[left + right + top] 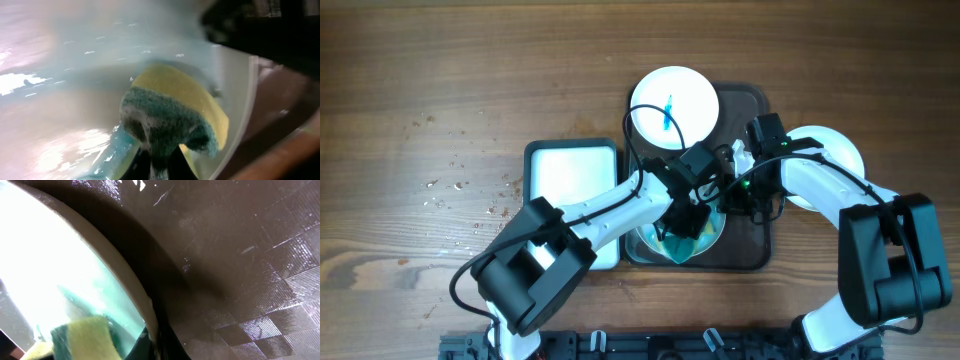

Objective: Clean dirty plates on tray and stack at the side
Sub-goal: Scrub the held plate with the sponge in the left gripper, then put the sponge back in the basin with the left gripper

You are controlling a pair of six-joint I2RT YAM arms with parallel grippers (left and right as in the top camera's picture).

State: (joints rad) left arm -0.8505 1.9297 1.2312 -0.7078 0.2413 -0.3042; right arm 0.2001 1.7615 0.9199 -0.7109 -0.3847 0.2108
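Far left, crumbs speckle the wooden counter, and beside them sits a white basin. From there the left arm reaches across to the brown tray. Its left claw is clamped shut on a yellow and green sponge, which is pressed down onto the soapy plate at the near end of the tray. Teal suds pool across the plate's face.

At the far end of the tray waits a second plate, streaked with blue and not yet washed. On the right, the right claw is closed on the soapy plate's rim, steadying it; its wrist view shows the rim running down into the fingers. Further right, off the tray, a clean white plate lies on the counter, the start of the stack.

The step in hand looks like scrubbing. To do it well:
- Work the green face of the sponge flat, in overlapping circles from the centre out to the rim.
- Use enough pressure to lift residue without flexing the plate out of the right claw's pinch.
- Hold the rim grip firm, since the suds make everything slippery.
- Stay clear of the pinched spot so the claws do not collide
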